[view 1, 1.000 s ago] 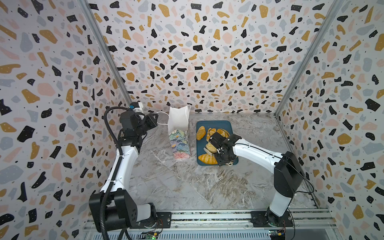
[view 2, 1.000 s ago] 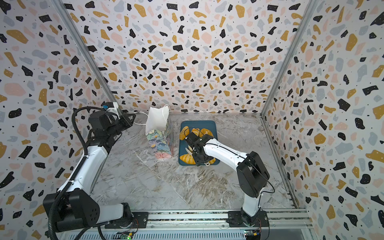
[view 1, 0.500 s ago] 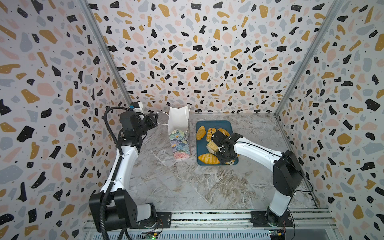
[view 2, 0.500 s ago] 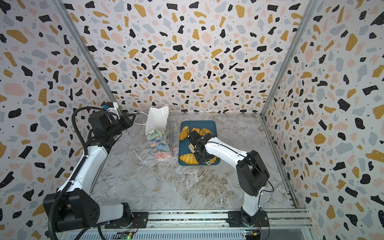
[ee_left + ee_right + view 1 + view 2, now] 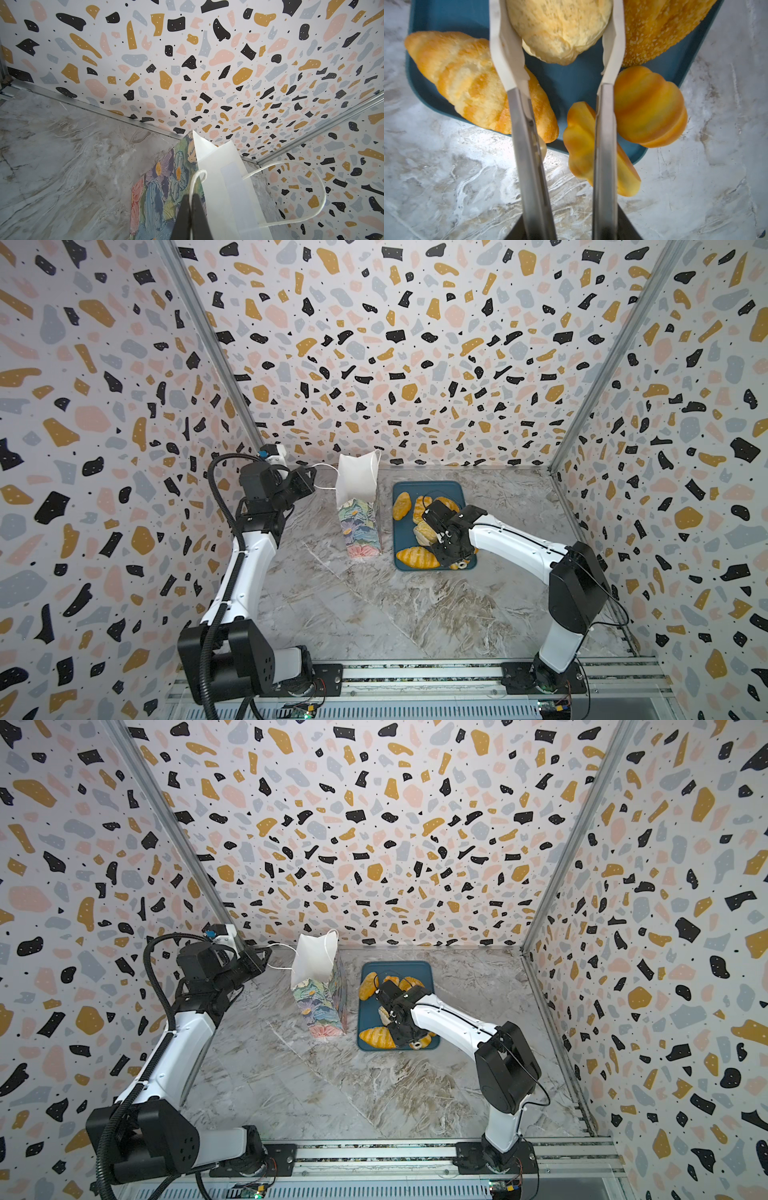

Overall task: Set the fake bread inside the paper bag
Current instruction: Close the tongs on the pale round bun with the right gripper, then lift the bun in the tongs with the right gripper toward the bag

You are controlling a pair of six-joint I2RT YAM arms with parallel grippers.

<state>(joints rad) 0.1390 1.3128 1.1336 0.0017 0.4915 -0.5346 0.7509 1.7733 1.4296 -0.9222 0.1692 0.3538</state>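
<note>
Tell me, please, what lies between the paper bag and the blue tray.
Only bare marble tabletop: a narrow strip separates the paper bag and blue tray in both top views.

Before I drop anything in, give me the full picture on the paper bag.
The paper bag stands upright on the marble tabletop, left of the blue tray in both top views. Tall, narrow, pastel floral outside, plain white inside, mouth open, inner floor hidden. Of its two thin white cord handles, one is pinched in the shut left tool and drawn toward it; the other loops free.
</note>
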